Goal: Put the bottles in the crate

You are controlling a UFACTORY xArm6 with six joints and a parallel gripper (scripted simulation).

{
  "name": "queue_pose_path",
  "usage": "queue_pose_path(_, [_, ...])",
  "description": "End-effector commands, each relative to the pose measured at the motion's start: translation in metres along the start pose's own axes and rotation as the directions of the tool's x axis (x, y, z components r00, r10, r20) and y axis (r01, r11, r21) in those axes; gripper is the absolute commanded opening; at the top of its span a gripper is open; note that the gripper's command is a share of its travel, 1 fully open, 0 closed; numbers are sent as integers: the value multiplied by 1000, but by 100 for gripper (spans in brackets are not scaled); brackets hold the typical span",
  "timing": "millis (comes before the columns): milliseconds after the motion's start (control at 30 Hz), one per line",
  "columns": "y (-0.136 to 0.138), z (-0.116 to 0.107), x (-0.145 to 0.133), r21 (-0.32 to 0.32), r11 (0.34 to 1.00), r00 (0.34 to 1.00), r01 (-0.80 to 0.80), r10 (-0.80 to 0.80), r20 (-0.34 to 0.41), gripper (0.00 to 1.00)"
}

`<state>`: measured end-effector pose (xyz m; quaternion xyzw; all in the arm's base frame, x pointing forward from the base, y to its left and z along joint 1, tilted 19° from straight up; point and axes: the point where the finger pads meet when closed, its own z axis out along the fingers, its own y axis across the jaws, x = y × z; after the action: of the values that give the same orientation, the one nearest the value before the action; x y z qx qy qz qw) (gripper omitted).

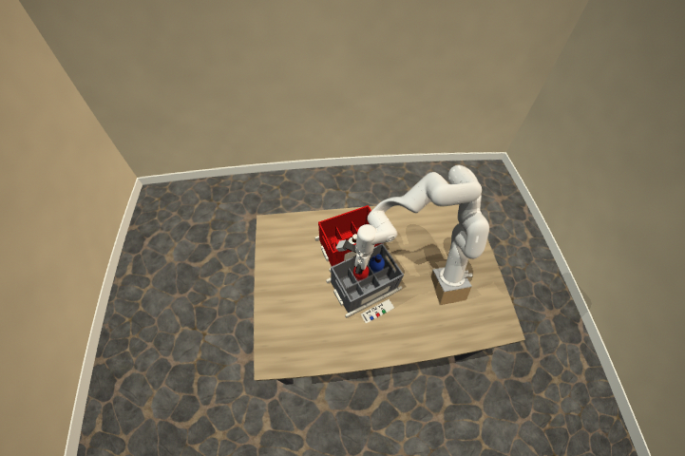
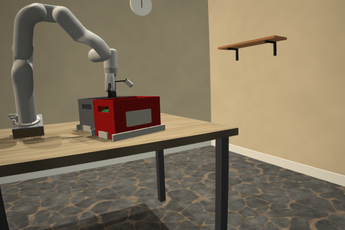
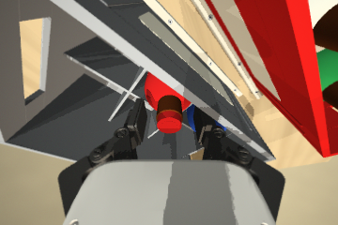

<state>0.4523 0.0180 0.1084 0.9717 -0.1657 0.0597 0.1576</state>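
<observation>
The grey crate (image 1: 340, 290) (image 2: 85, 116) (image 3: 7, 75) holds an upright red-labelled bottle (image 1: 360, 274) (image 3: 157, 89) and a blue-labelled bottle (image 1: 376, 263) (image 3: 192, 117). My gripper (image 1: 360, 267) (image 2: 112, 94) (image 3: 170, 107) is open, low over the grey crate. Its fingers stand on either side of the red bottle's cap, with gaps. The red crate (image 1: 343, 221) (image 2: 105, 121) (image 3: 308, 70) shows a green-labelled bottle (image 2: 105, 110) (image 3: 333, 70) and brown necks; its other contents are partly hidden. The pick list (image 1: 377, 311) shows blue, red and green marks; its numbers are too small to read surely.
The crates stand close together on the wooden table (image 1: 294, 332) (image 2: 183, 127), with low pale rails (image 2: 140, 132) along their bases. Grey dividers and walls rise close around the fingers. The arm's base (image 1: 452, 290) (image 2: 28, 131) stands at the right in the top view.
</observation>
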Motion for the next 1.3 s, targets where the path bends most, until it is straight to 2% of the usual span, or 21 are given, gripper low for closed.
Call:
queue_pose_path(0, [0, -2, 1, 2, 1000, 1000, -1, 1, -4, 65])
queue_pose_path(100, [0, -2, 1, 2, 1000, 1000, -1, 1, -4, 65])
queue_pose_path(433, [0, -23, 1, 2, 1000, 1000, -1, 1, -3, 65])
queue_pose_path(1267, [0, -84, 1, 2, 1000, 1000, -1, 1, -3, 65])
